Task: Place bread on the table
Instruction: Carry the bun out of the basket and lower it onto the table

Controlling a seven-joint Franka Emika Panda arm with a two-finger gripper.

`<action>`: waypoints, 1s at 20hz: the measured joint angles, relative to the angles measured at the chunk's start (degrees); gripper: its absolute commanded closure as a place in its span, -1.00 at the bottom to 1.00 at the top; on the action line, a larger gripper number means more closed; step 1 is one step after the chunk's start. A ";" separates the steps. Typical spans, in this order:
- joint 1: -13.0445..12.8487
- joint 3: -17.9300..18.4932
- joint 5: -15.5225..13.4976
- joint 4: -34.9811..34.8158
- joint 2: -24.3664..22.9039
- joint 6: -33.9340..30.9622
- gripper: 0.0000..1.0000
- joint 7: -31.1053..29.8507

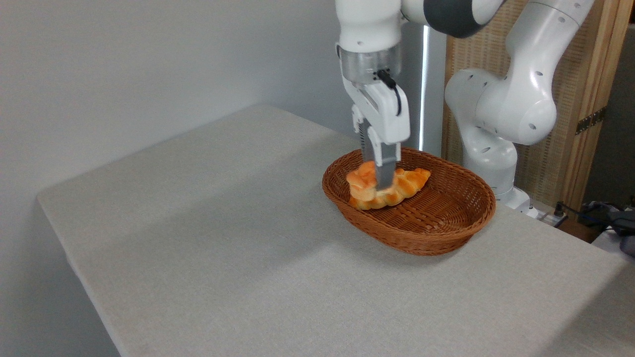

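Camera view: two breads, one basket.

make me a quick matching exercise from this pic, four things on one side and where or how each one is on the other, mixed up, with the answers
Things:
1. bun
2. loaf
3. basket
4. gripper

States:
A. stands on the grey table, right of centre
B. points straight down, fingers at the bun
C. lies in the basket, stretching right from the bun
D. sits at the basket's left end, by the fingers

Pairs: 1-D, 2-C, 3-A, 4-B
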 measured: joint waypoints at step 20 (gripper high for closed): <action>-7.82 -0.59 -11.38 20.31 35.34 28.77 -0.62 -0.02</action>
